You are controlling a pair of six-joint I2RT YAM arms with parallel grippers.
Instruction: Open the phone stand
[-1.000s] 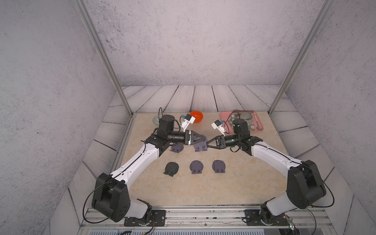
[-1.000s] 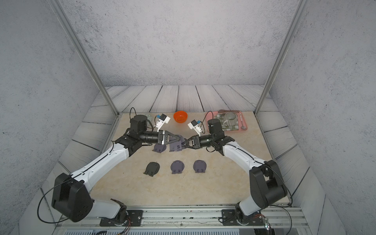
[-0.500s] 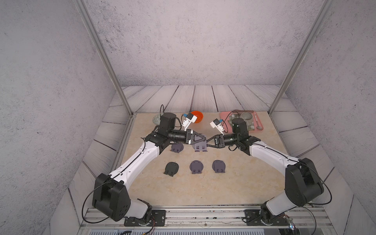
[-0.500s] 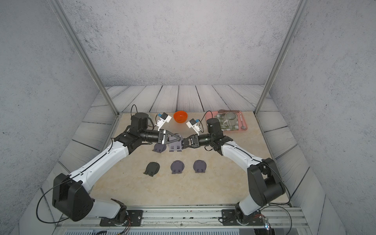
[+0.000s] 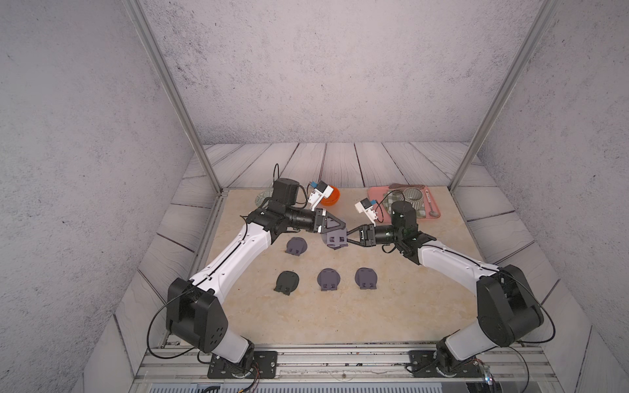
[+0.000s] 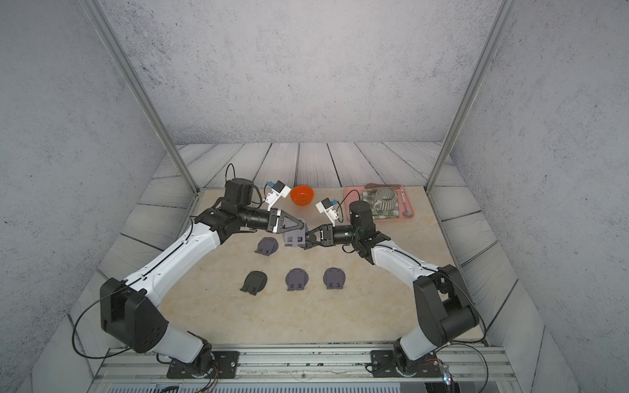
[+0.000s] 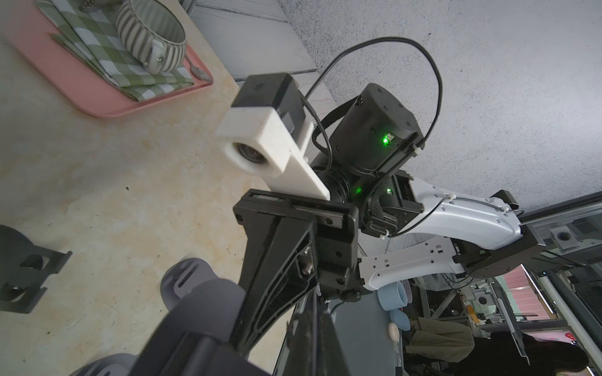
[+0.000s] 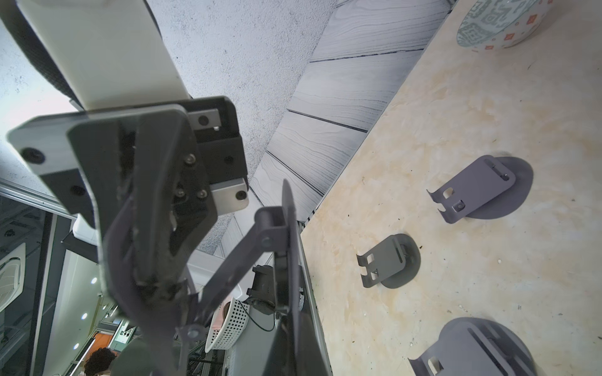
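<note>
Above the desk (image 5: 374, 323), mid-air: one grey phone stand (image 5: 335, 239) — left hand (image 5: 341, 227) pinched tight on one part, right hand (image 5: 350, 236) pinched tight on another.

orange bowl (image 6: 301, 195) at back of worktop; pink tray (image 7: 65, 88) back right w/ striped mug (image 6: 384, 199), checked cloth (image 6: 386, 213), spoon (image 6: 405, 213).

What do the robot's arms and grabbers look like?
The left arm and right arm are white with chunky black joints. Thin black cables loop along them. The left gripper and right gripper are black pointy triangles, each with a white camera block on it.
</note>
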